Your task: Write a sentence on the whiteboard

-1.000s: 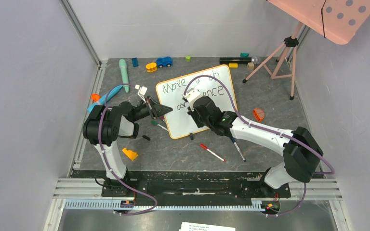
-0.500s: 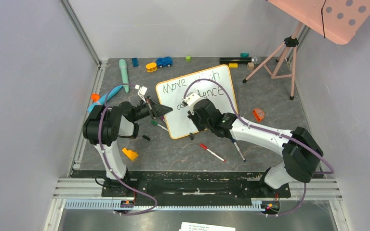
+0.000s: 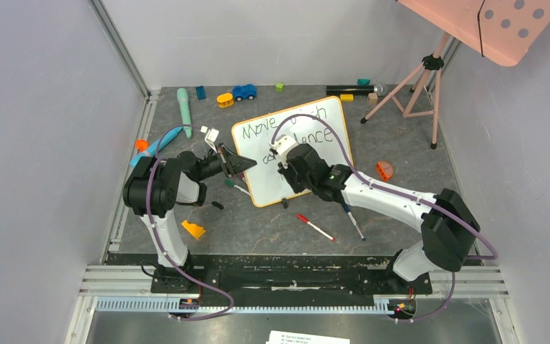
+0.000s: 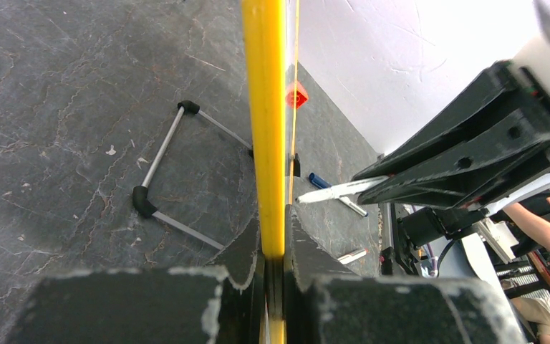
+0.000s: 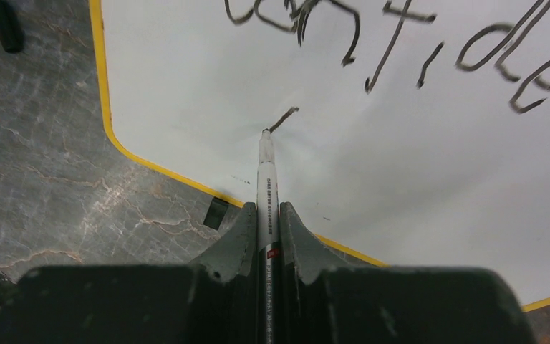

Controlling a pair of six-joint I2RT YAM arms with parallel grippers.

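Note:
The whiteboard (image 3: 261, 183), yellow-framed, lies tilted in the middle of the table. The sentence (image 3: 259, 129) runs in dark wobbly rows, partly hidden by my right arm. My left gripper (image 3: 248, 163) is shut on the board's left edge; in the left wrist view the yellow frame (image 4: 263, 107) sits pinched between the fingers of that gripper (image 4: 273, 240). My right gripper (image 5: 266, 215) is shut on a white marker (image 5: 266, 179) whose tip rests on the whiteboard (image 5: 415, 186) at a short fresh stroke (image 5: 285, 117), below the lettering (image 5: 401, 50).
A red pen (image 3: 315, 227) and another pen (image 3: 353, 221) lie in front of the board. An orange wedge (image 3: 193, 229) sits near the left arm, an orange piece (image 3: 384, 170) to the right. Toys (image 3: 243, 92) line the back; a tripod (image 3: 415, 86) stands back right.
My right gripper with the marker has shifted slightly left over the board's lower area. The left gripper and the board have not moved.

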